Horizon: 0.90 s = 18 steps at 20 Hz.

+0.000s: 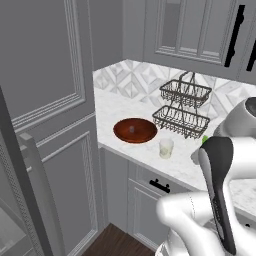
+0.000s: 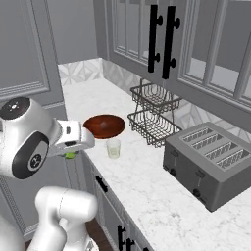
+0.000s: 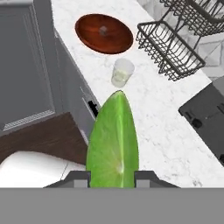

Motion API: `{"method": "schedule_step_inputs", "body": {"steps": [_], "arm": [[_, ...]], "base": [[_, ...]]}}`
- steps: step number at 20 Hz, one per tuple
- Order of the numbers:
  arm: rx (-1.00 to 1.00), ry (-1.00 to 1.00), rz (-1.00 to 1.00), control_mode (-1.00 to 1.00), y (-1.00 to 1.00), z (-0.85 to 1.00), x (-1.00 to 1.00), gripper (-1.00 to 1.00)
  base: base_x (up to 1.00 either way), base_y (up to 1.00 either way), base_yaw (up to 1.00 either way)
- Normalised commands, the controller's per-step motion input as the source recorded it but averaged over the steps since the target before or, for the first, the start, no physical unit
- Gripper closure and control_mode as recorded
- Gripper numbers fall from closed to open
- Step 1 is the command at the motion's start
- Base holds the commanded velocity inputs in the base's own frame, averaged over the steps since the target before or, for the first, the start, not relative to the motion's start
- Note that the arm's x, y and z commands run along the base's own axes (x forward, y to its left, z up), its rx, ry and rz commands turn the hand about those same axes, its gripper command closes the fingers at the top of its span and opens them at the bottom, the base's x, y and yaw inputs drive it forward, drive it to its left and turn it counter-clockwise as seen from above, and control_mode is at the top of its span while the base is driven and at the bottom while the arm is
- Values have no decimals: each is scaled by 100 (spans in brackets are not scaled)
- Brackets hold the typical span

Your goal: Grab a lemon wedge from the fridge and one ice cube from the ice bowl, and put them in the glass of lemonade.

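Gripping the lemon wedge (image 3: 114,144), your hand (image 3: 112,177) has its two dark fingertips clamped on either side of the fruit at the bottom centre of the hand view. The wedge is a smooth, pointed sliver, bright yellow-green, with a pale spot near its lower end; its tip points up the frame toward the glass of lemonade (image 3: 122,72). In the right base view a speck of the same green peeks out beneath the hand at the left of the frame.

The glass, small and pale, stands on the white marble bench (image 3: 166,131) just above the wedge's tip in the hand view. Beyond it, at the upper left, sits the ice bowl (image 3: 104,33), shallow and reddish-brown, with a small greyish lump at its centre. A black wire basket (image 3: 170,48) fills the upper right, and a dark toaster (image 3: 205,116) sits at the right edge.

Your risks, as a judgement: the wedge is slick and narrow, so it may slip from the pinch. The glass mouth is small, so a release off-centre would drop it on the bench, and a low approach could knock the glass over.
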Motion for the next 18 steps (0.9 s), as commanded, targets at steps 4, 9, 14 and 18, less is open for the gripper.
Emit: {"method": "schedule_step_inputs", "body": {"steps": [4, 9, 14, 18], "arm": [[-49, -5, 65, -100, 0, 0, 0, 100], [-54, 0, 65, -100, -5, 0, 16, 100], [-51, 5, 75, -100, -27, -1, 26, 100], [-51, 8, 78, -100, -23, -10, 26, 100]], "base": [[0, 0, 0], [0, 0, 0], [0, 0, 0], [0, 0, 0]]}}
